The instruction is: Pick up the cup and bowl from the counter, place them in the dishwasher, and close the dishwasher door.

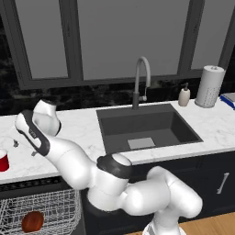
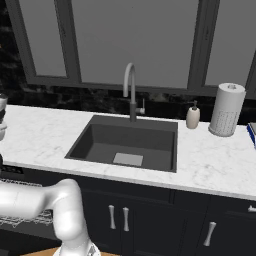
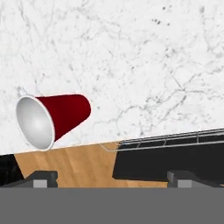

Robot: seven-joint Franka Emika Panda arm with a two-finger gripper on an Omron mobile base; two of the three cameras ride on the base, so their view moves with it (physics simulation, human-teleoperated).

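Note:
The red cup (image 1: 3,160) with its white inside (image 3: 52,118) stands on the white marble counter (image 1: 78,131) at the far left, near the front edge. My gripper (image 1: 24,148) hovers just right of it and slightly above, apart from it. It is open, with both fingertips (image 3: 43,178) wide apart and nothing between them. Below the counter, the dishwasher (image 1: 32,183) has its white wire rack (image 1: 55,206) pulled out. The reddish-brown bowl (image 1: 32,221) lies in that rack. The dishwasher door is folded down open under the rack.
A dark sink (image 1: 147,128) with a grey faucet (image 1: 140,78) is cut into the counter's middle. A soap bottle (image 1: 184,95), a paper towel roll (image 1: 209,86) and a blue item (image 1: 229,98) stand at the right. Dark cabinets (image 2: 150,215) run below.

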